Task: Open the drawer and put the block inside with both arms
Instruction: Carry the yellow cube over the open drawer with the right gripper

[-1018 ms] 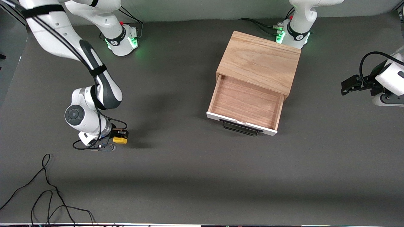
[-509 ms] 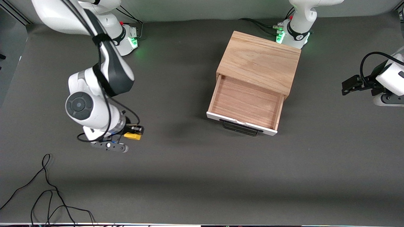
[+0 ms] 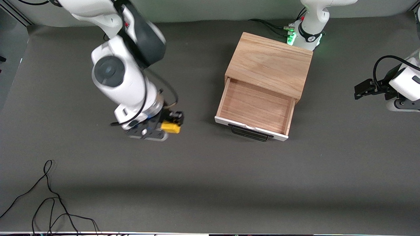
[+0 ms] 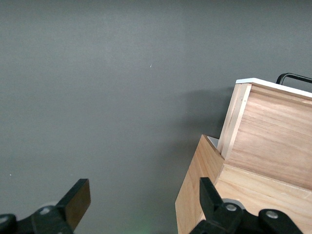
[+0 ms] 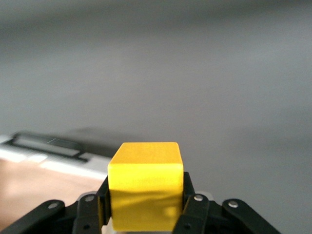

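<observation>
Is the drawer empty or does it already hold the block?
Empty. The drawer is pulled out of its wooden box, showing only bare wood. The block sits gripped in the right gripper, over the table.

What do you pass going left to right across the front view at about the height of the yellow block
right gripper holding the block → open drawer in its wooden box → left gripper, waiting with its fingers apart.

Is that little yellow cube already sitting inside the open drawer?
No, the yellow cube is held in the right gripper above the table, beside the drawer.
</observation>
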`<state>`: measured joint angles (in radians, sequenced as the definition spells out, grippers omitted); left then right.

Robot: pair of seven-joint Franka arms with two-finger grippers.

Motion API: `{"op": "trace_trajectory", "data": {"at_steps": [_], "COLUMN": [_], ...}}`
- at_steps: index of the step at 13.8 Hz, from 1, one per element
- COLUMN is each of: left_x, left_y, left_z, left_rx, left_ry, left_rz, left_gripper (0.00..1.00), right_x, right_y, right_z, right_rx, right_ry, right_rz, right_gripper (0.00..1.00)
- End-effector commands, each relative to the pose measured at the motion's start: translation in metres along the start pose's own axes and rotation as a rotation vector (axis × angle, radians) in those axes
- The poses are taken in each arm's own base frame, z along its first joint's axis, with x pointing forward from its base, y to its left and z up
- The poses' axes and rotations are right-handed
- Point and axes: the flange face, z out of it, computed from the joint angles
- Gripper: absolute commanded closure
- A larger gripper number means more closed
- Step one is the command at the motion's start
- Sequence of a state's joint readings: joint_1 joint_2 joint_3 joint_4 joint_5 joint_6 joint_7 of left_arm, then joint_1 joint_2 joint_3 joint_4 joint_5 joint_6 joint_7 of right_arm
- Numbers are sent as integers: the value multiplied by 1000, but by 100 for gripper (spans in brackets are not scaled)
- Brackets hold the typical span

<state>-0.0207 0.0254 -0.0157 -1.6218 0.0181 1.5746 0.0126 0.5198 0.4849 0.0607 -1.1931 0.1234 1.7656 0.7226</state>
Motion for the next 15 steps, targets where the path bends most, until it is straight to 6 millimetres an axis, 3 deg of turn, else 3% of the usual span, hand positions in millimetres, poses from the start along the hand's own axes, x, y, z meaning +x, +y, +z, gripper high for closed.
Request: {"op": "trace_trajectory", "data": {"at_steps": [1,4,8,11,12,15], "left_x": [-4,-4,-5,-4,-5,-5], "left_y": [0,0,0,1,0,0], "left_z": [-1,0,0,1,0,1], "left_rx": [4,2,2,2,2,2], "left_ry": [-4,-6,-9,-9,-9,-10], "left_rz": [19,19,19,20,19,19], "left_gripper": [0,0,0,0,0,0], "right_x": [-20,-59,-110,-149,-151,-150], "right_y": [-56,-112,-166,-192,-192,-192], "right_z": [-2,31,101,171,189,211], "right_rx": [112,146,144,62,34,26], "right_ry": [-37,-51,-31,30,51,51], "right_rz": [64,84,83,51,48,54], "right_gripper": [70,70,71,71,71,71]}}
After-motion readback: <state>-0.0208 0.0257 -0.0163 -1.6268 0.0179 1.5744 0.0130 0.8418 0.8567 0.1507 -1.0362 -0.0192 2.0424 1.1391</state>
